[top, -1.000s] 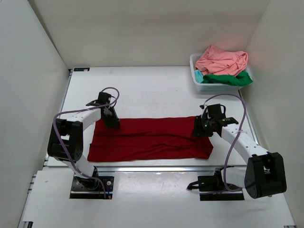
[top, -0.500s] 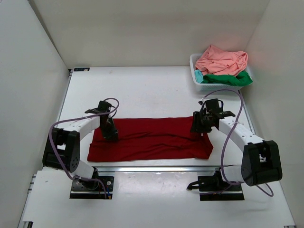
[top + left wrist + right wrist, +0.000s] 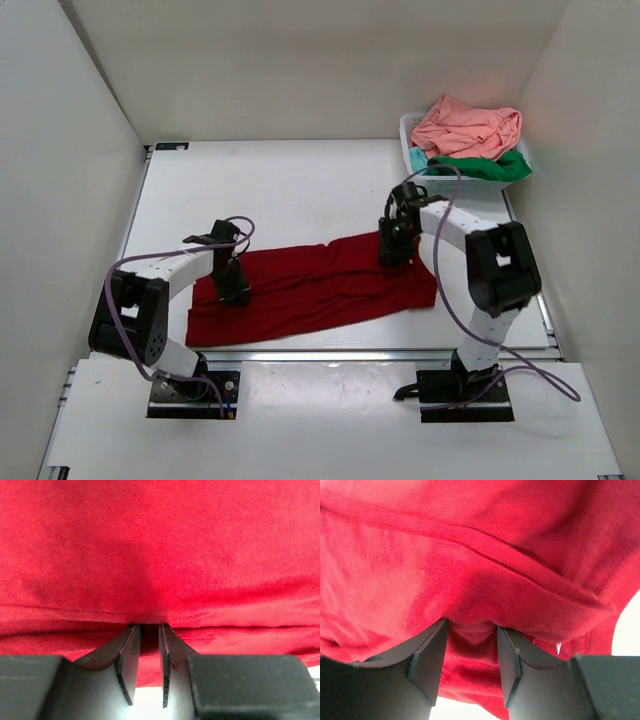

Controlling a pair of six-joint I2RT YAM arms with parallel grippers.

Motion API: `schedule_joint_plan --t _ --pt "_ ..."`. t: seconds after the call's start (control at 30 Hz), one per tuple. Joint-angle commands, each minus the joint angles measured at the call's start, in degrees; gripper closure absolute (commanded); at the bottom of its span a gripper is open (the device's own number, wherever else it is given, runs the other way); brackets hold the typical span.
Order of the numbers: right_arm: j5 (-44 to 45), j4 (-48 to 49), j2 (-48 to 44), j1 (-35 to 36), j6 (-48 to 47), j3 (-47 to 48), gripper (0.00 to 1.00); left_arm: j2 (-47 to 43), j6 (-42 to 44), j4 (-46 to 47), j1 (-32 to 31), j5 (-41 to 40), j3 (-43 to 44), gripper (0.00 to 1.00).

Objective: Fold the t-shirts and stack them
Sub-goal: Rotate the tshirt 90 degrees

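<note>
left end effector (image 3: 149, 650): nearly closed, thin fold of the red shirt (image 3: 310, 290) pinched between the fingers; grips the shirt's left part
red shirt: long strip across the near half of the tabletop (image 3: 290, 190); skewed, with the right end further back than the left; rumpled mid-span
right end effector (image 3: 472, 645): wider gap, fingers pressing on the red cloth and dragging it; at the shirt's far right edge
step: mid-fold on the red shirt, by my read; left end gripped, right end being dragged, crosswise fold still to come
next: probably open the left grip, drag the shirt's right end further back toward the basket; fix the skew first or the fold lands crooked
basket (image 3: 440, 183): far right corner, white lattice
pink shirt (image 3: 468, 127): heaped on top in the basket, unfolded
green shirt (image 3: 490, 168): under the pink, spilling over the near rim
count: 4 shirts (1 on tabletop, 3 in basket), 1 basket, 2 arms; no stack yet
</note>
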Motion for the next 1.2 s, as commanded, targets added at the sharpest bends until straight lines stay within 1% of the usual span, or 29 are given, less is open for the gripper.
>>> schedule_joint_plan --t 0.0,0.03,0.07,0.1,0.13,0.17,0.2,0.27,0.3,0.33,0.37,0.4,0.43,0.5,0.57,0.6,0.63,0.73,0.77,0.8,0.87,0.9,0.93,0.97,1.0,1.03,1.07,1.1,1.17 --pt "0.73 2.23 10.44 1.66 -0.14 12.43 0.58 -1.27 -0.82 -1.75 -0.2 -0.03 -2.66 0.68" --pt "0.55 1.78 14.75 1.58 -1.01 18.92 0.58 -1.71 -1.09 -1.92 -0.02 -0.03 -2.83 0.68" --pt "0.2 0.47 16.88 1.92 -1.19 25.86 0.58 -2.15 -1.44 -1.66 -0.2 0.49 -3.01 0.67" --pt "-0.32 -1.37 21.51 2.1 -1.8 29.5 0.58 -1.98 -1.7 -1.84 -0.2 0.06 -3.18 0.68" --pt "-0.5 -2.69 26.43 2.28 -1.9 37.54 0.58 -2.24 -2.14 -1.84 -0.29 0.49 -3.01 0.68" --pt "-1.64 -4.88 28.74 2.19 -2.42 46.58 0.57 -1.81 -2.58 -2.01 -0.46 0.85 -2.75 0.68" --pt "-2.17 -7.95 34.25 2.63 -3.03 51.63 0.57 -1.37 -3.28 -2.19 -0.81 0.68 -2.49 0.67" --pt "-3.83 -11.66 44.71 2.63 -3.56 71.45 0.56 -0.49 -4.33 -3.24 -3.0 1.2 -1.34 0.67" --pt "-5.32 -13.23 46.5 2.72 -3.74 79.99 0.54 0.65 -4.86 -3.77 -3.36 1.2 -0.3 0.68" --pt "-7.17 -13.08 49.74 2.11 -3.4 83.21 0.54 1.09 -4.96 -4.03 -4.93 1.81 0.67 0.69" --pt "-7.71 -12.99 50.73 1.67 -2.35 86.37 0.53 1.71 -5.91 -4.12 -5.81 3.38 1.64 0.68" --pt "-9.8 -11.16 50.48 0.97 -2.25 86.92 0.53 1.98 -6.62 -4.12 -6.35 4.44 2.34 0.69" --pt "-10.34 -8.71 48.74 0.61 -2.34 85.97 0.52 1.98 -7.06 -3.78 -6.96 6.45 3.92 0.69" --pt "-9.74 -4.67 41.99 0.87 -3.91 78.54 0.52 1.63 -8.47 -4.82 -8.11 7.44 7.08 0.68" --pt "-8.6 1.05 35.66 1.31 -4.71 72.03 0.49 1.28 -9.26 -5.61 -7.76 7.01 12.78 0.68" --pt "-8.16 1.95 31.79 1.49 -4.88 68.59 0.48 1.19 -9.0 -6.84 -6.97 6.57 15.68 0.68" --pt "-7.37 2.56 30.19 1.57 -5.23 67.17 0.47 1.36 -9.35 -7.37 -5.84 6.39 16.93 0.67" --pt "-7.1 -0.5 21.94 1.66 -5.41 63.4 0.41 2.67 -8.48 -9.91 -3.55 6.12 24.3 0.64" --pt "-7.18 -0.94 20.17 2.1 -5.76 59.29 0.41 3.64 -7.25 -10.01 -3.1 6.47 25.02 0.63" --pt "-6.84 -0.08 16.06 3.15 -5.94 56.55 0.4 4.34 -6.81 -10.01 -2.23 6.04 27.12 0.63" --pt "-6.4 3.34 8.93 5.17 -5.16 41.31 0.41 7.76 -5.67 -9.05 -0.47 6.3 29.59 0.63" --pt "-6.48 6.58 4.21 7.01 -4.02 37.05 0.46 9.87 -4.88 -8.35 -0.2 7.0 31.08 0.63" --pt "-6.92 9.57 -0.19 8.07 -2.18 29.26 0.53 11.11 -4.69 -6.69 0.06 8.31 32.92 0.63" --pt "-7.53 10.47 -4.41 8.95 0.01 22.23 0.57 13.73 -3.82 -5.54 0.15 9.45 34.16 0.63" --pt "-9.28 12.83 -6.02 10.52 0.64 16.59 0.64 17.06 -2.77 -5.01 0.07 10.07 36.95 0.63" --pt "-11.12 15.2 -8.65 13.24 1.96 14.01 0.7 18.75 -2.06 -4.74 -0.81 10.77 40.81 0.63" --pt "-11.75 16.18 -10.24 14.13 3.1 10.06 0.73 22.51 -0.66 -4.83 -1.51 11.13 42.94 0.63" --pt "-13.67 18.02 -10.69 16.75 3.63 6.72 0.79 26.2 1.0 -4.65 -1.95 11.48 47.48 0.63" --pt "-15.18 19.0 -10.79 22.64 5.04 3.63 0.85 31.48 2.68 -6.14 -3.62 12.01 56.62 0.64"
